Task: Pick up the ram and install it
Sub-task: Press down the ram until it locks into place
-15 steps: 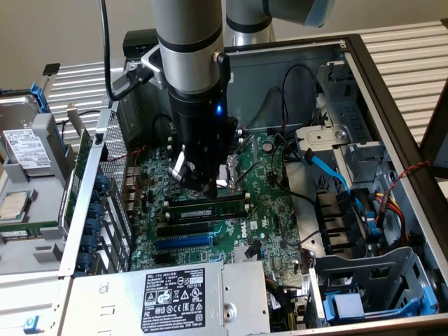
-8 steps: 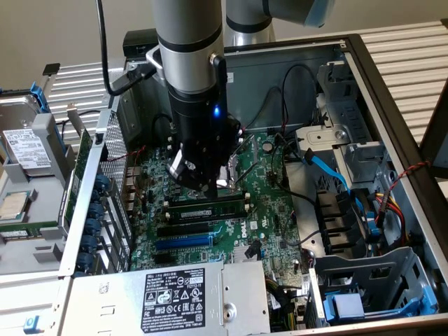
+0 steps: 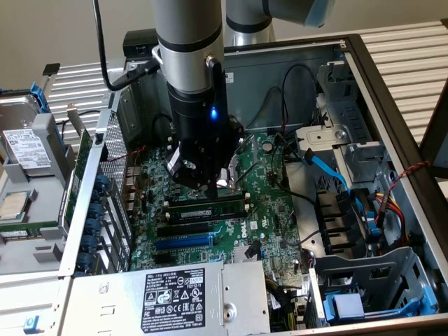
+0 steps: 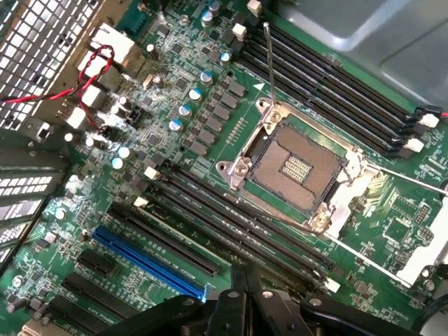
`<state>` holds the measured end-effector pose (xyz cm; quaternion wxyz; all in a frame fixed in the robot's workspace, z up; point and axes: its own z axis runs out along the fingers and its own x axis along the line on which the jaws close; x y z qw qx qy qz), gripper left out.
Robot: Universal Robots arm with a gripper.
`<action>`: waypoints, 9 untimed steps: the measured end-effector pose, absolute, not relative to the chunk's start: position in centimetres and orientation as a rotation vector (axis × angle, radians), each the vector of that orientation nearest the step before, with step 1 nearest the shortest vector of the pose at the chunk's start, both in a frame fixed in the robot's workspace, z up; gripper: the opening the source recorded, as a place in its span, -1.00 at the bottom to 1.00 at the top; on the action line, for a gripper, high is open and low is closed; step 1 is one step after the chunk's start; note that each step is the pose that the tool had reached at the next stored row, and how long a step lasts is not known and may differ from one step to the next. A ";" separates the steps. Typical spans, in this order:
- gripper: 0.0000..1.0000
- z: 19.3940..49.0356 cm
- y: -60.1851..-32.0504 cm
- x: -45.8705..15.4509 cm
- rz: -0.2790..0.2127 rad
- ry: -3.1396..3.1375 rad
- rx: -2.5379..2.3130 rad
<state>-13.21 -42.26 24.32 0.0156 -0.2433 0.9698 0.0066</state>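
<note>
The ram (image 3: 207, 208) is a long thin stick with a white label strip. It stands on edge in a memory slot on the green motherboard (image 3: 269, 210), running across the exterior view. My gripper (image 3: 212, 190) hangs straight down over the stick's middle. Its fingers are shut and the tips are at the stick's top edge; I cannot tell whether they pinch it or rest on it. In the wrist view the dark gripper (image 4: 241, 280) sits over the black memory slots (image 4: 238, 231), close to the board.
A blue expansion slot (image 4: 150, 262) lies beside the memory slots, and the open CPU socket (image 4: 294, 168) on their other side. The power supply (image 3: 175, 294) is in front. Blue cables (image 3: 329, 168) and drive cages (image 3: 371, 280) stand on the exterior view's right, and the case's card bracket wall (image 3: 98, 210) on its left.
</note>
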 end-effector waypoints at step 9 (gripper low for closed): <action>-0.79 24.3 -42.3 -13.2 0.017 3.059 -0.557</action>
